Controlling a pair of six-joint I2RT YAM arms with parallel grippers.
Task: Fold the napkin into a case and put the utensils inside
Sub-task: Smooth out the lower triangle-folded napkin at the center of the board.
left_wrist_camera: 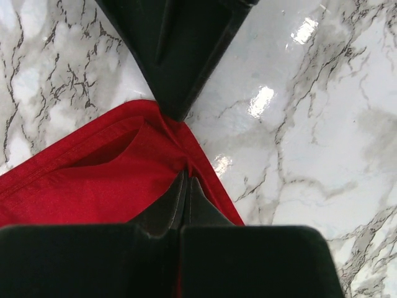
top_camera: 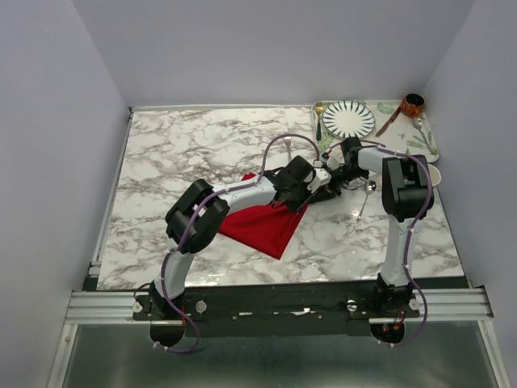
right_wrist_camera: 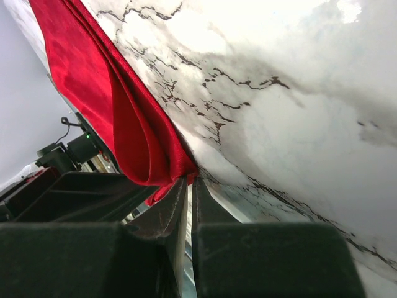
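the napkin [top_camera: 262, 220] lies near the middle of the marble table [top_camera: 178, 153], a deep-red cloth doubled over (the right wrist view shows two layers curling together at the fold). it looks soft, thin and limp, so i judge it will sag and drape from wherever it is held rather than keep a shape. its slight sheen suggests it may slide on the glossy stone. the hem and the corners look like the best places to take it, since a pinch in the middle would only bunch it. both arms meet at its far right corner. the left gripper [left_wrist_camera: 185, 189] has its fingers pressed together on the hemmed edge, the cloth puckering at the tips. the right gripper [right_wrist_camera: 188, 192] pinches the folded corner in a narrow gap, just beside the other. the two heads are crowded there, so any pull should part them along the edge. open marble lies to the left and on the far side for dragging a fold. to the right a slim silver utensil [top_camera: 363, 202] lies near, and the tray [top_camera: 420, 149] fills the far right corner.
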